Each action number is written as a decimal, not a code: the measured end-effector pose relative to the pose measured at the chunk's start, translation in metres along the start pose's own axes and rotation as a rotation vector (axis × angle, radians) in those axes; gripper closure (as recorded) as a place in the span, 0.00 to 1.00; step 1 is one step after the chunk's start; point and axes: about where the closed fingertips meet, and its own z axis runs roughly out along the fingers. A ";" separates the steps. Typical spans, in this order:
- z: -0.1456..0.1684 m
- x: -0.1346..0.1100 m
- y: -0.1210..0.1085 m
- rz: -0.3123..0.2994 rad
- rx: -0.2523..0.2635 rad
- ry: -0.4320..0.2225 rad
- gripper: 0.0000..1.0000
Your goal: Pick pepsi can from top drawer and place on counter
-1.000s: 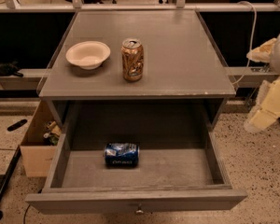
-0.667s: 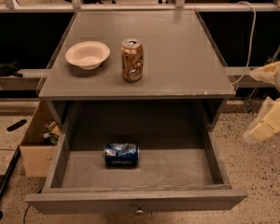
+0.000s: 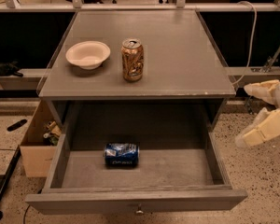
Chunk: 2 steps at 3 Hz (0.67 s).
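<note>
Standing pulled out beneath the counter [image 3: 177, 55], the top drawer [image 3: 135, 202] has a cardboard box [image 3: 36, 157] just left of it. Above its left half a white bowl [image 3: 87, 54] rests on the counter. The pepsi can [image 3: 122, 154] lies on its side on the drawer floor, left of centre; a gold-brown can [image 3: 132, 59] stands upright above. Right of the drawer, outside it, the gripper [image 3: 242, 115] hangs spread apart, holding nothing.

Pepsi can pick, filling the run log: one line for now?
gripper open, right of drawer | pepsi can lying in drawer | counter: bowl, gold can
</note>
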 end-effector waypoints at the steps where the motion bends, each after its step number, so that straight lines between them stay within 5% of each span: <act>1: 0.000 0.000 0.000 -0.001 0.000 0.001 0.00; 2: 0.010 -0.001 0.002 -0.011 0.043 -0.021 0.00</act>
